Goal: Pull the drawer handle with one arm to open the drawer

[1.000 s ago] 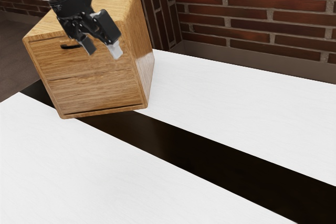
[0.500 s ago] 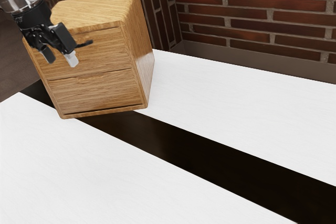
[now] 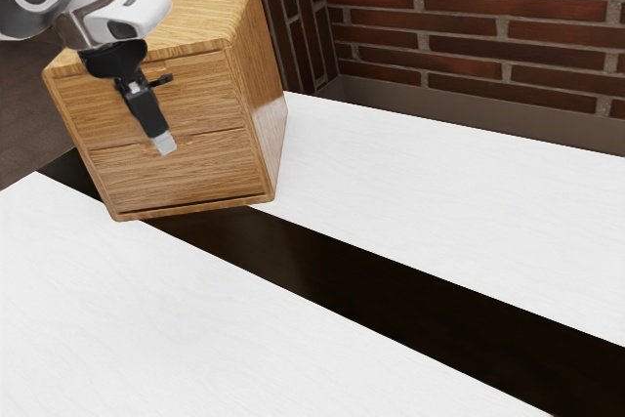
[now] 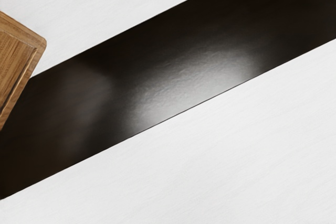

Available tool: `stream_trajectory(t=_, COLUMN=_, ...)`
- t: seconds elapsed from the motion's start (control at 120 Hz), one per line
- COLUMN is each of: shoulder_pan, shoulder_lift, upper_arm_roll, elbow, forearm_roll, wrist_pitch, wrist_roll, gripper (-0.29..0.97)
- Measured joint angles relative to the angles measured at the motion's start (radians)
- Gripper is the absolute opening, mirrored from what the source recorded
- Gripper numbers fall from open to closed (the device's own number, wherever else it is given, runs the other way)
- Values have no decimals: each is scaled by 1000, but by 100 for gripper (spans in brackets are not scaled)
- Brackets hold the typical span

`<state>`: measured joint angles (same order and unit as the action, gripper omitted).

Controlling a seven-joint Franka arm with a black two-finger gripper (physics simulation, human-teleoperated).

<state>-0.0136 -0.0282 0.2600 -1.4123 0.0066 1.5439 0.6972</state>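
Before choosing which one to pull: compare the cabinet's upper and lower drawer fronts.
The upper drawer carries a dark handle; on the lower drawer I can make out none. The upper drawer sits just under the top of the cabinet, the lower drawer just above its base. Both are the same oak-toned wood, and both look shut.

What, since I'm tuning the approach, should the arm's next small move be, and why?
Probably lift the end effector a little: it hangs in front of the shut upper drawer, below its black handle.
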Motion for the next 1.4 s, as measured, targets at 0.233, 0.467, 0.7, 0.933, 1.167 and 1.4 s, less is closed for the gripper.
stream_trajectory(t=0.233, shoulder_pan=-67, shoulder_lift=28, upper_arm_roll=99, elbow=-46, forearm_roll=55, wrist_pitch=108, wrist_roll=200, gripper=68)
stream_trajectory(t=0.467, shoulder_pan=48, shoulder_lift=105, upper_arm_roll=175, elbow=-33, forearm_roll=104, wrist_pitch=240, wrist_roll=363, gripper=68)
stream_trajectory(t=0.7, shoulder_pan=81, shoulder_lift=149, upper_arm_roll=180, elbow=50, forearm_roll=90, wrist_pitch=281, wrist_roll=475, gripper=68)
stream_trajectory(t=0.933, shoulder_pan=81, shoulder_lift=132, upper_arm_roll=188, elbow=86, forearm_roll=75, wrist_pitch=277, wrist_roll=551, gripper=68)
stream_trajectory(t=1.167, shoulder_pan=104, shoulder_lift=158, upper_arm_roll=189, elbow=137, forearm_roll=73, wrist_pitch=288, wrist_roll=603, gripper=68)
stream_trajectory(t=1.4, shoulder_pan=118, shoulder_lift=211, upper_arm_roll=187, elbow=141, forearm_roll=54, wrist_pitch=320, wrist_roll=638, gripper=68)
